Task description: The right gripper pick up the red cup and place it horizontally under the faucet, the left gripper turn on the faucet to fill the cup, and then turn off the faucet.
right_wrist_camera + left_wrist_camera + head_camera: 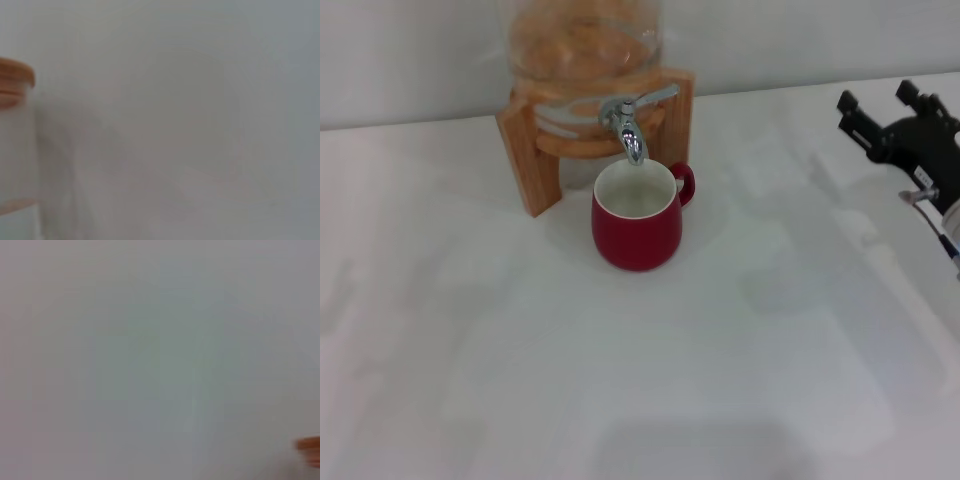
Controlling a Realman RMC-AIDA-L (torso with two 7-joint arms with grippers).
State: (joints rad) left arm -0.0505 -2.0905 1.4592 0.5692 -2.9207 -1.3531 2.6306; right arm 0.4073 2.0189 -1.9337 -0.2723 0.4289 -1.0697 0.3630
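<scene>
While red cup stands under faucet, right gripper jaws wide (head view only).

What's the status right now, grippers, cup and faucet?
Right gripper open, empty, off at table's right edge. Left gripper not in view. Red cup upright under faucet. Nothing in the way.

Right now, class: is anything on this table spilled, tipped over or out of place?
Nothing stands out. The red cup stands upright under the faucet, with no spill on the table. The right gripper hovers apart, far right, holding nothing.
</scene>
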